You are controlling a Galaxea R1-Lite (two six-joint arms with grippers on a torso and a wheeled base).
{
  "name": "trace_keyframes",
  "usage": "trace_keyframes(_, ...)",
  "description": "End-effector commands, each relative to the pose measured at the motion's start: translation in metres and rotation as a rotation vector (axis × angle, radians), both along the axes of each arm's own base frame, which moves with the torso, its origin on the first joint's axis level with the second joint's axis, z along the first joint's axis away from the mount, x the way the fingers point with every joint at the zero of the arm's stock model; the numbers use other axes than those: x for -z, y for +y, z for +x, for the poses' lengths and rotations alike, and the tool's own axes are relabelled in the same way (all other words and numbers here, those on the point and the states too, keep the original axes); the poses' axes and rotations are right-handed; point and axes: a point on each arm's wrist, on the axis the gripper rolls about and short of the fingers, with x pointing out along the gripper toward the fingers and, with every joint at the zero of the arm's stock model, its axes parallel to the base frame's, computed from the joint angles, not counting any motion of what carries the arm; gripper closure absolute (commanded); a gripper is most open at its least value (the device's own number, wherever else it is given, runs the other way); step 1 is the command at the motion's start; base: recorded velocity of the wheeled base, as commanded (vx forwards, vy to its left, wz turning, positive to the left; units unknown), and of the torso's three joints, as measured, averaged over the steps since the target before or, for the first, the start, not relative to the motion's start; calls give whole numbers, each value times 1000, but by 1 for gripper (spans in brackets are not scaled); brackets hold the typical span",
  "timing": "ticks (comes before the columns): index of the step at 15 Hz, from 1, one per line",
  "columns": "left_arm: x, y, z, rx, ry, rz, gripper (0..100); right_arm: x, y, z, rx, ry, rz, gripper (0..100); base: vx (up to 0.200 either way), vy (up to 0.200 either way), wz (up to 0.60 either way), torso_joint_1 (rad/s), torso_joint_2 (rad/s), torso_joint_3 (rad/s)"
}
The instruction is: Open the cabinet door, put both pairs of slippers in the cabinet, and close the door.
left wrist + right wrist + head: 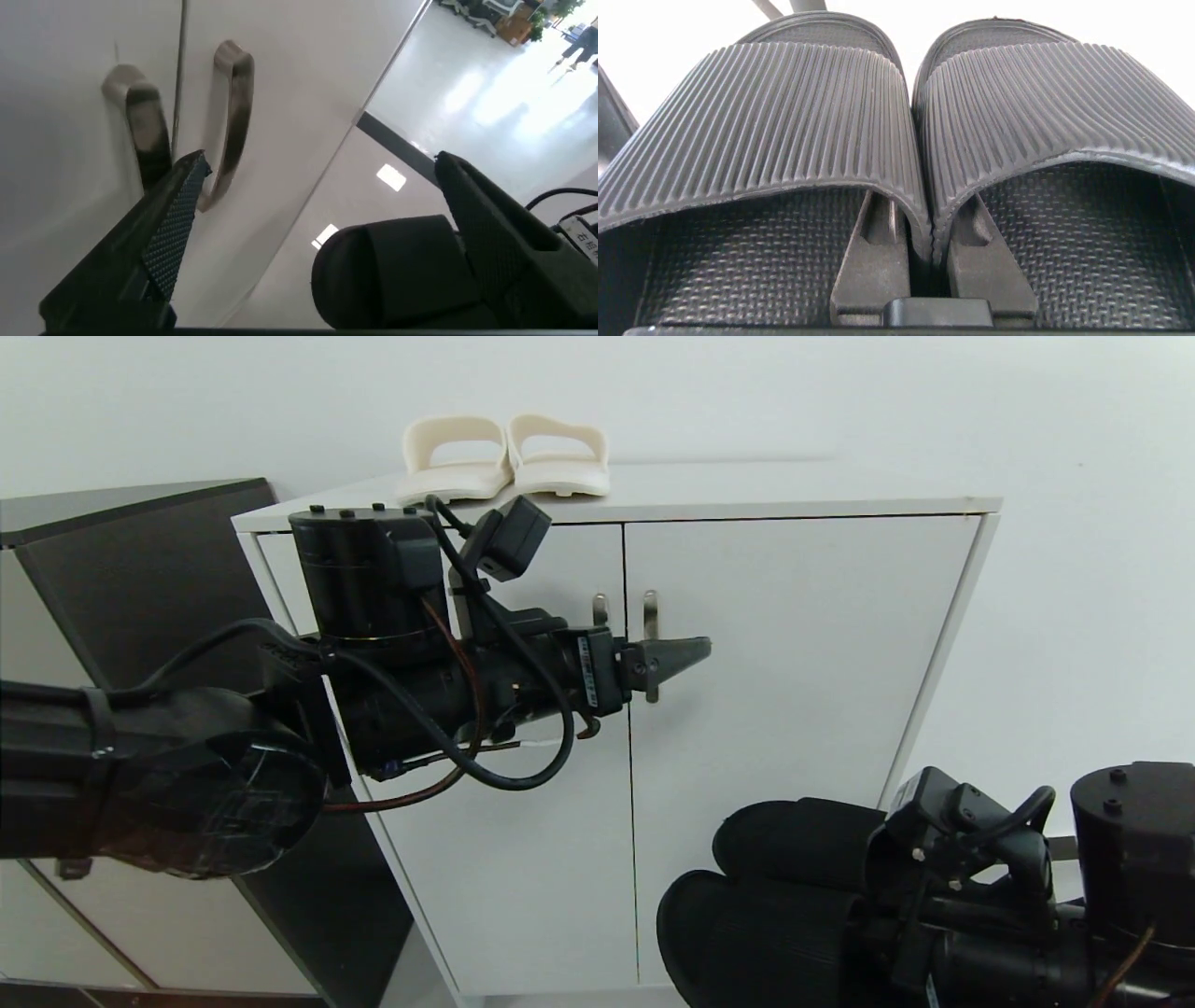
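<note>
The white cabinet (803, 644) has both doors shut, with two metal handles (650, 609) at the middle seam. A cream pair of slippers (504, 457) lies on its top. My left gripper (689, 653) is open right at the handles; in the left wrist view one fingertip (182, 210) sits just in front of the right door's handle (235, 112). Low at the right, a black pair of slippers (775, 887) hangs in front of the right door. My right gripper (929, 257) is shut on the two inner strap edges of the black slippers (822, 112), pinched together.
A dark grey cabinet (140, 569) stands against the white cabinet's left side. A plain white wall (1074, 616) rises behind and to the right. Glossy floor (486, 103) lies below.
</note>
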Motion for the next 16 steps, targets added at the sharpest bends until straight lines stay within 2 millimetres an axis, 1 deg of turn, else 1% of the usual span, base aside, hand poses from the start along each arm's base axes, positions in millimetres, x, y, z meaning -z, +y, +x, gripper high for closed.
trace_keyframes(1, 5, -3, 6, -5, 14, 7, 0, 0, 0, 0, -1, 1, -1, 100, 0, 0, 0, 0, 0, 0)
trace_keyframes(8, 9, -17, 16, 15, 16, 7, 0, 3, 1, 1, -3, 9, -9, 100, 0, 0, 0, 0, 0, 0)
trace_keyframes(11, 11, -20, 15, 22, 22, 12, 0, 3, 2, 1, -2, 10, -8, 100, 0, 0, 0, 0, 0, 0)
trace_keyframes(12, 11, -22, 13, 28, 22, 12, 100, 1, 1, -1, -5, 10, -2, 100, 0, 0, 0, 0, 0, 0)
trace_keyframes(14, 9, -22, 9, 36, 17, 9, 100, 6, 1, -14, -73, 29, -5, 100, 0, 0, 0, 0, 0, 0)
trace_keyframes(15, 7, -23, 7, 41, 15, 7, 100, 8, -1, -18, -106, 37, -3, 100, 0, 0, 0, 0, 0, 0)
trace_keyframes(16, 8, -25, 1, 56, 15, 9, 100, 9, -4, -23, -167, 54, 14, 100, 0, 0, 0, 0, 0, 0)
